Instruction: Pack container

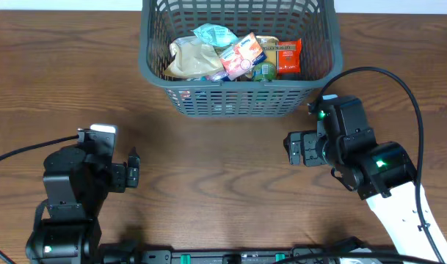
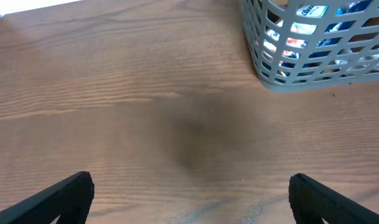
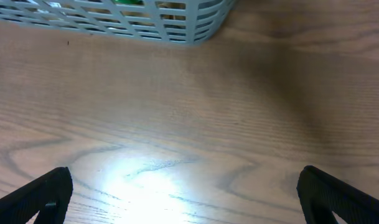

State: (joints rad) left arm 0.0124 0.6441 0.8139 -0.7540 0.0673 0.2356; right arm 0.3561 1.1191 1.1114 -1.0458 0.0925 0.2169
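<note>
The dark grey lattice container (image 1: pixel 153 70) stands at the back middle of the table. It holds several snack packets, among them a beige bag (image 1: pixel 188 60), a light blue bag (image 1: pixel 214 34) and a red packet (image 1: pixel 288 56). A corner of the container shows in the left wrist view (image 2: pixel 264 68) and in the right wrist view (image 3: pixel 177 28). My left gripper (image 1: pixel 133 170) is open and empty over bare wood at the front left (image 2: pixel 190 196). My right gripper (image 1: pixel 294 148) is open and empty at the front right, just below the container (image 3: pixel 183 193).
The wooden table (image 1: pixel 223 183) stretches between the two arms. Black cables run from each arm, one arching over the right arm (image 1: pixel 384 73) and one at the left edge (image 1: pixel 25 150). A dark rail lies along the front edge (image 1: pixel 230 257).
</note>
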